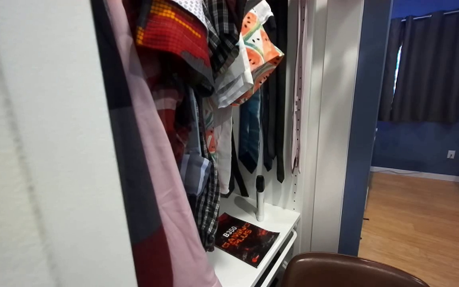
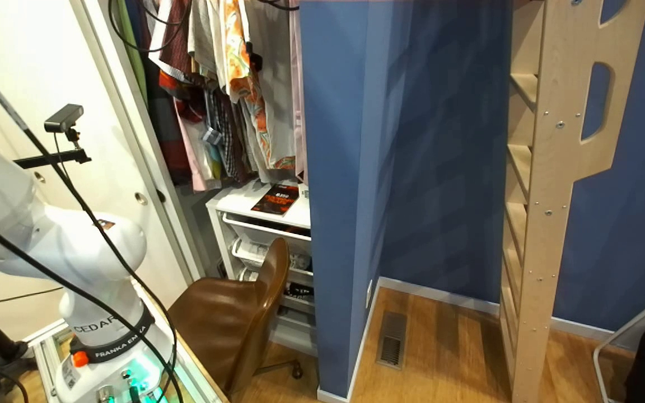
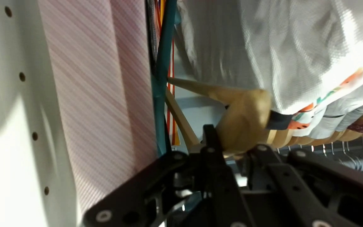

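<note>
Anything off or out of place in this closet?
Mildly: in an exterior view, a marker-like stick stands on end beside a flat B350 print on the white shelf, unexpected under hanging clothes. No spill or damage visible.

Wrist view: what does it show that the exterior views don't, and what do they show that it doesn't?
Only the wrist view shows a wooden hanger right at the fingers, plus a row of metal hanger hooks; whether the fingers grip that wooden hanger is unclear.

Only the exterior views show a dark booklet on a white drawer unit, a brown chair and a blue wall, all visible in both.

Shared by all: the watermelon-print garment and a hanging length of pink fabric.
</note>
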Action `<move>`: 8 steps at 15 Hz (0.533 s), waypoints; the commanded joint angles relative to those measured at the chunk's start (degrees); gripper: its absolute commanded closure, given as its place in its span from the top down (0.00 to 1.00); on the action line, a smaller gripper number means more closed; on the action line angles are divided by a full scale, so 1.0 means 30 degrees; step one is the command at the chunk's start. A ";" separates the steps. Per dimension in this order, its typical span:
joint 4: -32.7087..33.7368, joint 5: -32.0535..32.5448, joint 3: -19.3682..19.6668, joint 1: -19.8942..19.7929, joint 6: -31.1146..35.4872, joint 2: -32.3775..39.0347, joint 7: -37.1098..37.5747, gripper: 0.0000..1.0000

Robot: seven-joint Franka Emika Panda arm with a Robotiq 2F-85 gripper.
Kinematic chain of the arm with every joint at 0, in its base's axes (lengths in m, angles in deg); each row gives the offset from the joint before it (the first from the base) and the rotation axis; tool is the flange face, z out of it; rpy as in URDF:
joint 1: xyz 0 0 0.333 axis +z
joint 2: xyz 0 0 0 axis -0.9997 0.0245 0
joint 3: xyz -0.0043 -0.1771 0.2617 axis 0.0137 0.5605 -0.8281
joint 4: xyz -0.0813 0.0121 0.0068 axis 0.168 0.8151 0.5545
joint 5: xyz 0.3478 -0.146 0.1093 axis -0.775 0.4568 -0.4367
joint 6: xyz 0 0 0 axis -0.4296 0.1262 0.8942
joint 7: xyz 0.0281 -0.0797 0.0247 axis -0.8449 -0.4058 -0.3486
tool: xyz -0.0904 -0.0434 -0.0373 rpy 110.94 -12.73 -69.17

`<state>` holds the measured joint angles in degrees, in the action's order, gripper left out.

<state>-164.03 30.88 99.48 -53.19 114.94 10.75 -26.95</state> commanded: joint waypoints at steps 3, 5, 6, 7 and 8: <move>-0.0274 -0.0045 0.0328 -0.0134 -0.1717 -0.1234 0.0339 0.04; -0.0369 0.0094 0.0348 -0.0258 -0.2591 -0.1625 0.0483 0.04; -0.0317 -0.0184 0.0090 -0.0672 -0.3107 -0.1725 0.0350 0.04; -0.0367 -0.0142 0.0068 -0.0812 -0.3473 -0.1911 0.0250 0.04; -0.0365 -0.0114 0.0015 -0.1034 -0.3815 -0.2043 0.0236 0.04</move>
<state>-164.08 30.88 100.18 -53.69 106.82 7.48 -25.61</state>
